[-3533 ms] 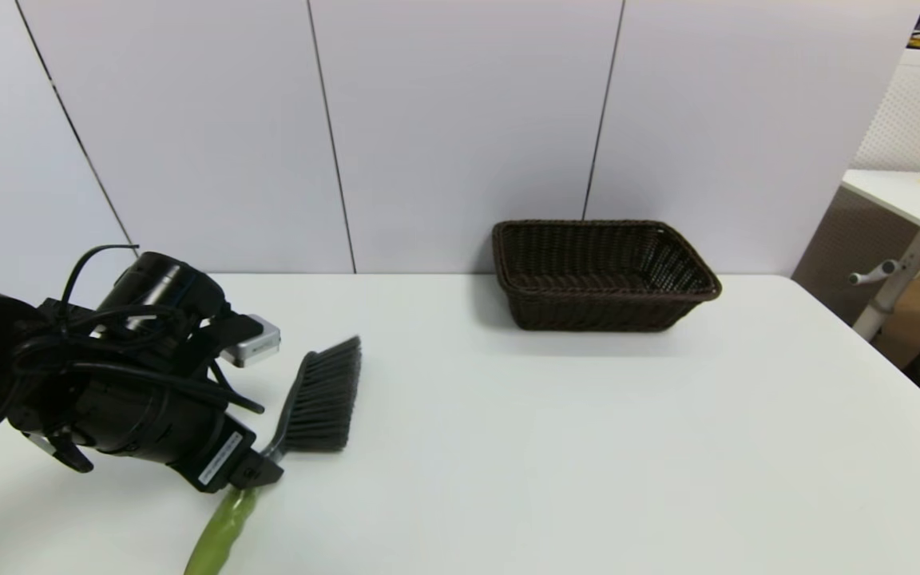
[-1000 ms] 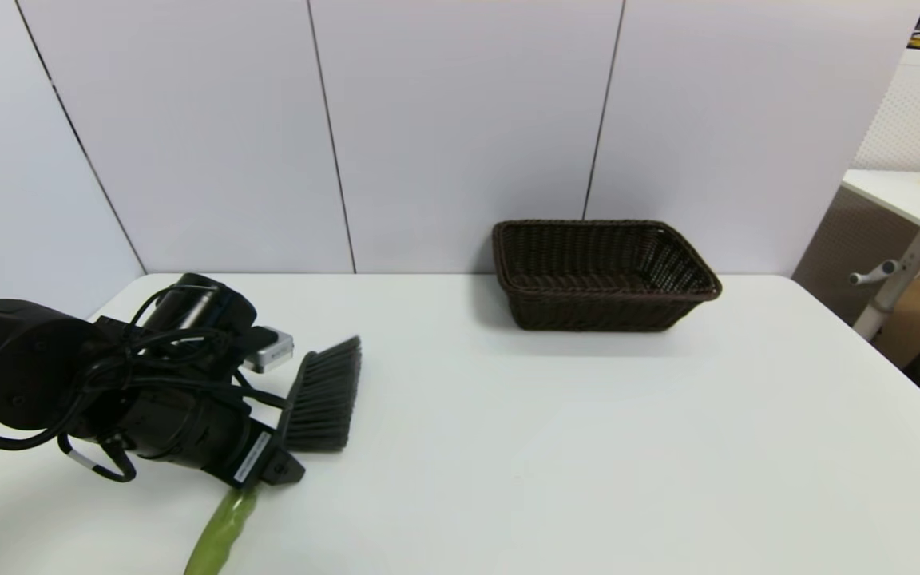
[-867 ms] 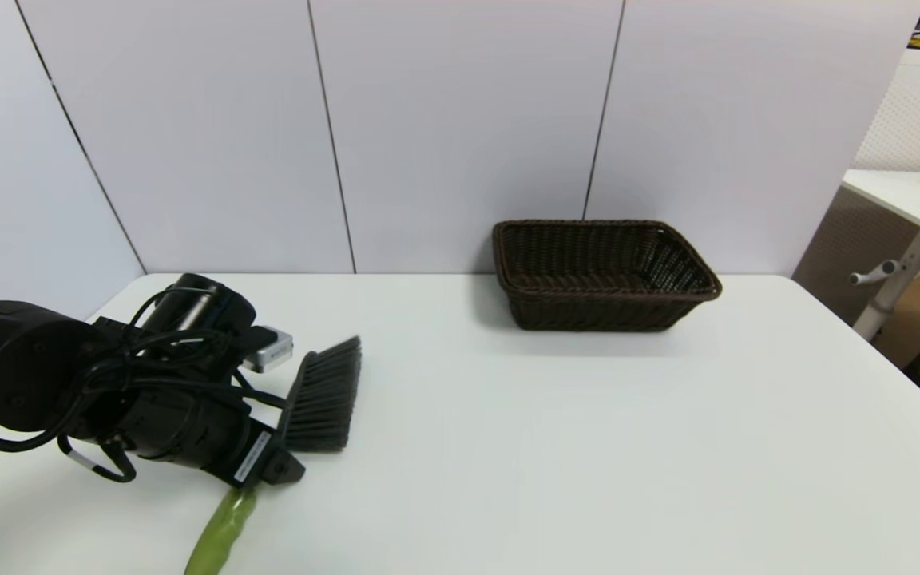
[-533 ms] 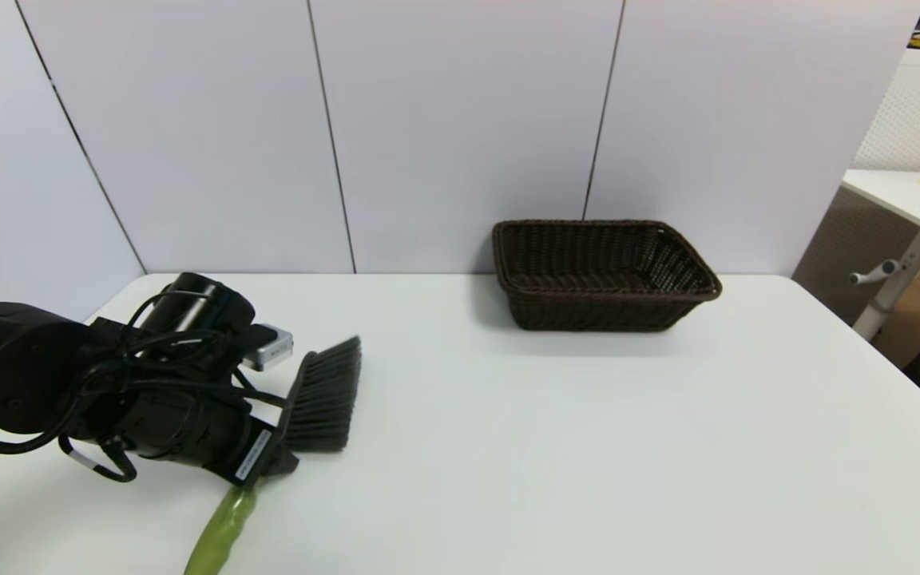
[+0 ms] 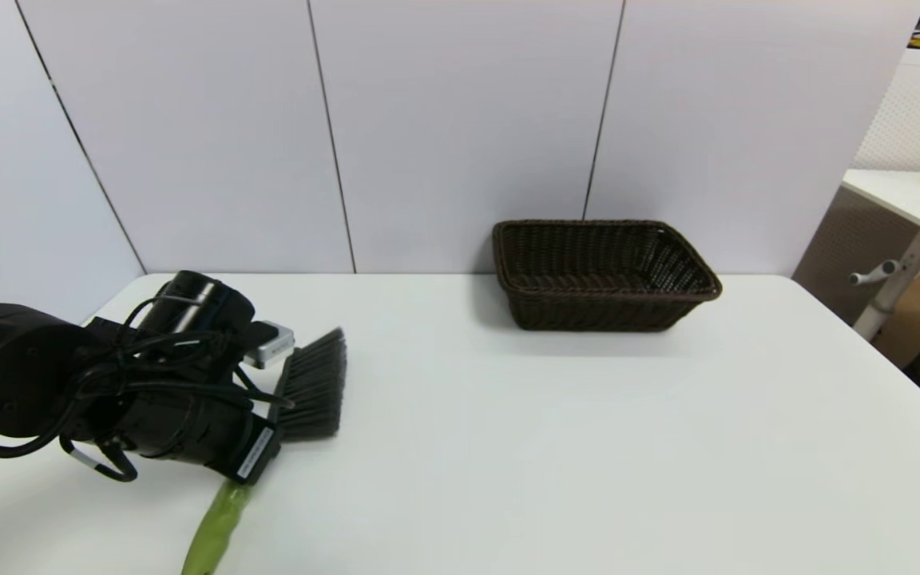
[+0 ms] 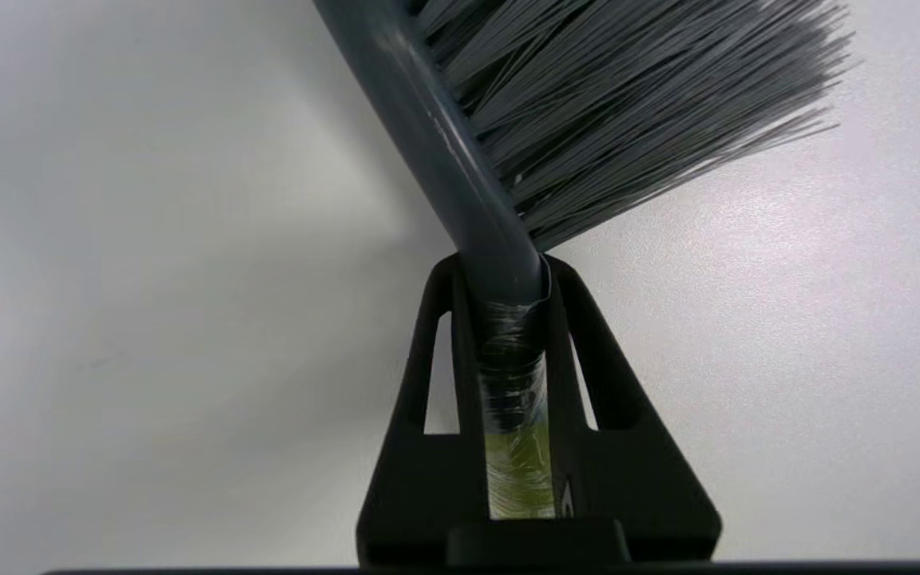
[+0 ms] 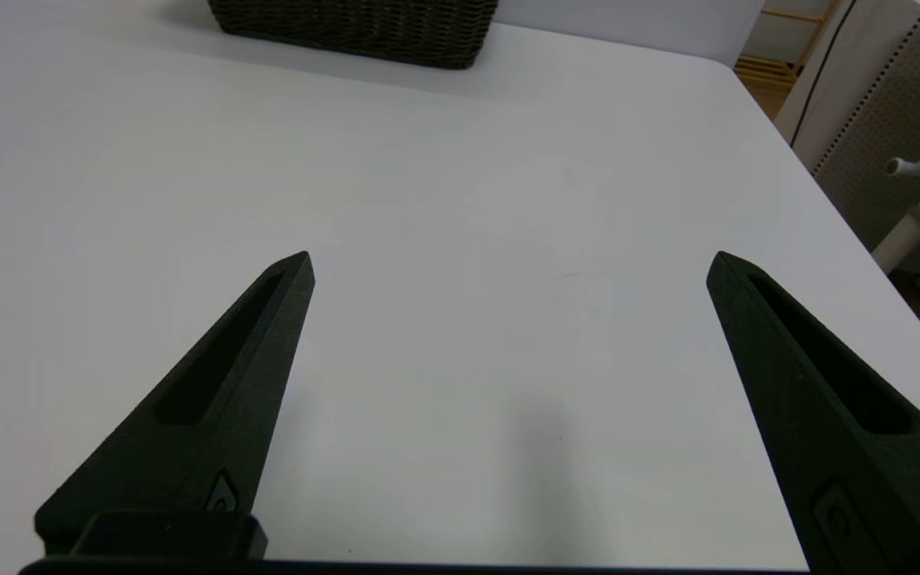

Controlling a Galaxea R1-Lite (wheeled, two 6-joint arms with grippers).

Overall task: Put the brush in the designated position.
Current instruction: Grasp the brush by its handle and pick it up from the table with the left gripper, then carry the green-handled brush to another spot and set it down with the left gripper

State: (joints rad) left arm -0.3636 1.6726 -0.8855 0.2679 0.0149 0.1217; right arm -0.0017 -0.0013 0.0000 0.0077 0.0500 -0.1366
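Observation:
The brush lies at the table's front left, its black-grey bristles pointing to the right and its olive-green handle running to the front edge. My left gripper is shut on the brush where the dark neck meets the handle. In the left wrist view the two fingers clamp the neck of the brush, with the bristles fanning out beyond. My right gripper is open over bare table and is out of the head view.
A dark brown wicker basket stands at the back of the white table, right of centre, against the wall; its near wall shows in the right wrist view. Another table stands off to the far right.
The left gripper has closed on the brush neck. The brush has shifted slightly left and toward the back, its bristle tip rising a little in the head view.

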